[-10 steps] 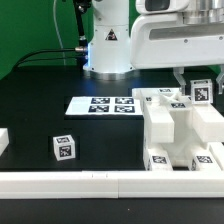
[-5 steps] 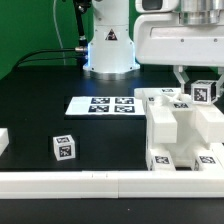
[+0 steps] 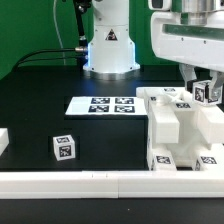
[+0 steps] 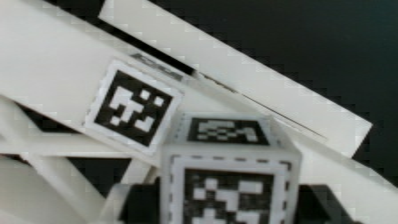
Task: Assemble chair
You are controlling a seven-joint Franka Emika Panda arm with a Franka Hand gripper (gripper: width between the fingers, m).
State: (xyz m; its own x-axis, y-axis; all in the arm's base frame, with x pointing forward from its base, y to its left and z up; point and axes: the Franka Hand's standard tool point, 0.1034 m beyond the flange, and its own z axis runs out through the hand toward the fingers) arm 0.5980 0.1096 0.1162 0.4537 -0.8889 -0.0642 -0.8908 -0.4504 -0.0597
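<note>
My gripper (image 3: 205,88) hangs at the exterior view's right, shut on a short square white chair block (image 3: 207,93) with a tag on its face. The block sits just above the top of the partly built white chair (image 3: 182,128), a cluster of slabs and blocks with tags. In the wrist view the same block (image 4: 224,140) fills the space between my dark fingers (image 4: 146,198), and a slanted tagged panel (image 4: 134,100) of the chair lies right behind it. Another tagged block (image 3: 64,148) stands loose on the black table.
The marker board (image 3: 102,105) lies flat in front of the robot base (image 3: 108,50). A long white border rail (image 3: 90,184) runs along the front edge. A white piece (image 3: 3,141) shows at the left edge.
My gripper has turned the block in place, over the chair's top. The chair has shifted a little to the exterior view's right. Everything else stayed in place.
</note>
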